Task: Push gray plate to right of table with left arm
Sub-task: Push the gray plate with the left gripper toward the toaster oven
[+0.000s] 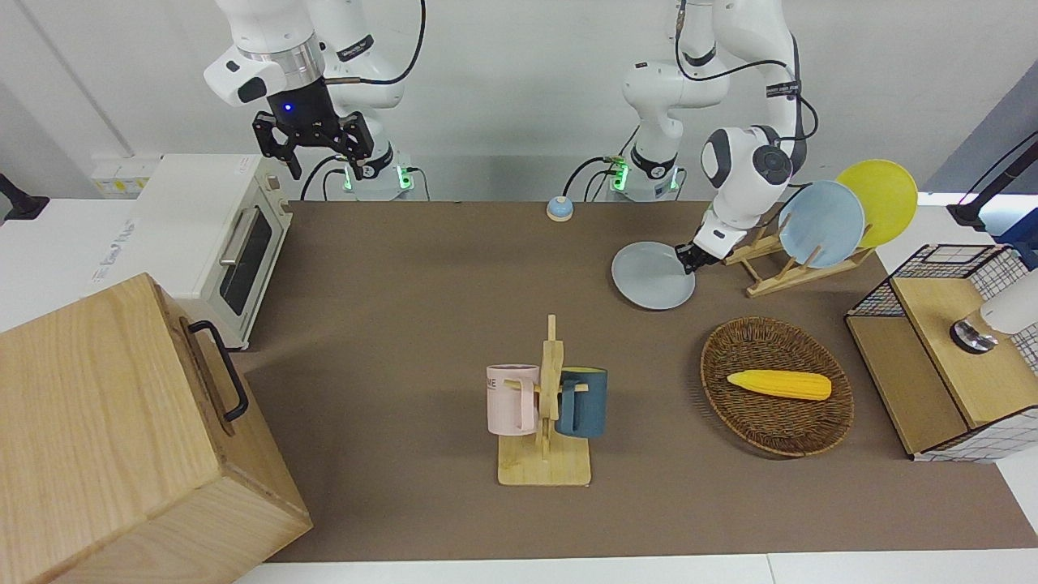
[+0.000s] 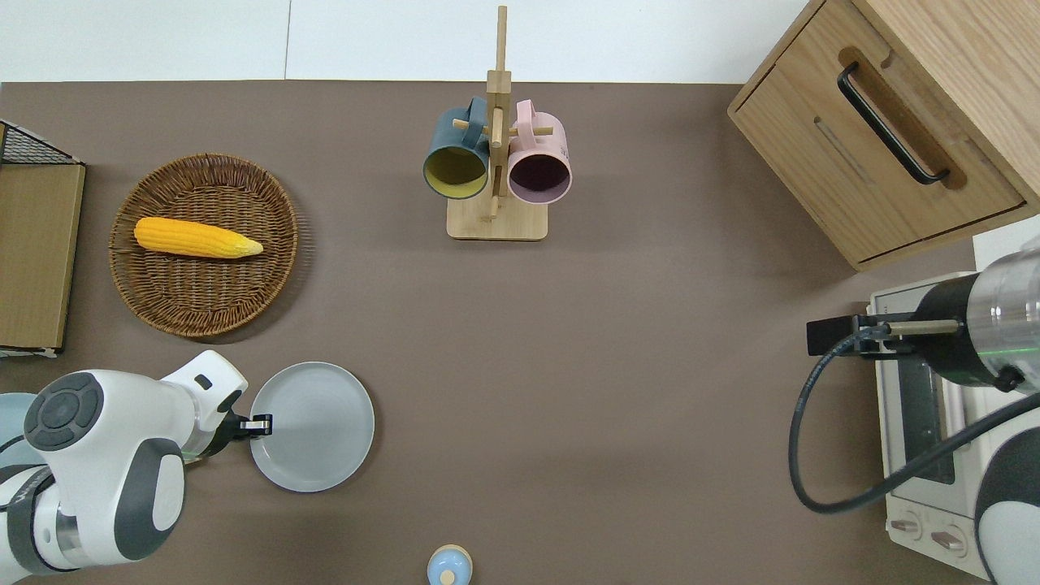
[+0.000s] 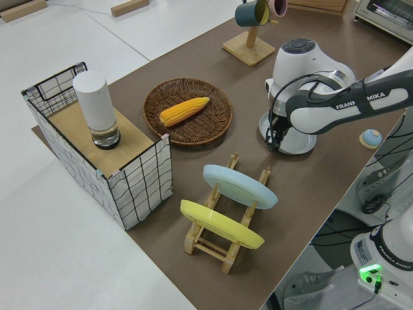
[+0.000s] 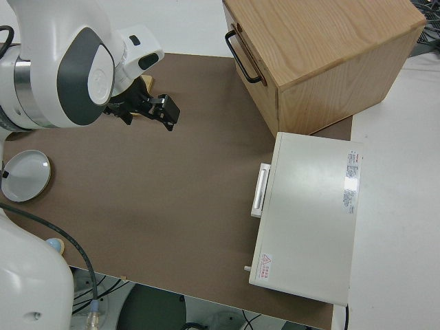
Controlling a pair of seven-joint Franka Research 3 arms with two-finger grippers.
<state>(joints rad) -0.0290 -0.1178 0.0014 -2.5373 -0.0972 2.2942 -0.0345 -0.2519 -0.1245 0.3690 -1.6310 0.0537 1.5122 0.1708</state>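
Note:
The gray plate [image 1: 649, 280] [image 2: 318, 429] lies flat on the brown table [image 1: 405, 324], near the robots' edge and toward the left arm's end. My left gripper [image 1: 692, 259] [image 2: 262, 422] is down at table level, shut, its tip touching the plate's rim on the side that faces the left arm's end of the table. The left side view shows the left gripper [image 3: 275, 137] pressed at the gray plate [image 3: 302, 143]. The right gripper [image 1: 324, 166] is parked, open and holding nothing.
A wooden rack [image 1: 791, 272] with a sky-blue plate [image 1: 821, 223] and a yellow plate [image 1: 880, 199] stands close beside the left arm. Farther out sit a wicker basket [image 2: 203, 244] with corn [image 2: 197, 238] and a mug rack [image 2: 496, 162]. A small bell [image 2: 449, 566], a toaster oven [image 1: 215, 243] and a wooden box [image 1: 122, 438] also stand here.

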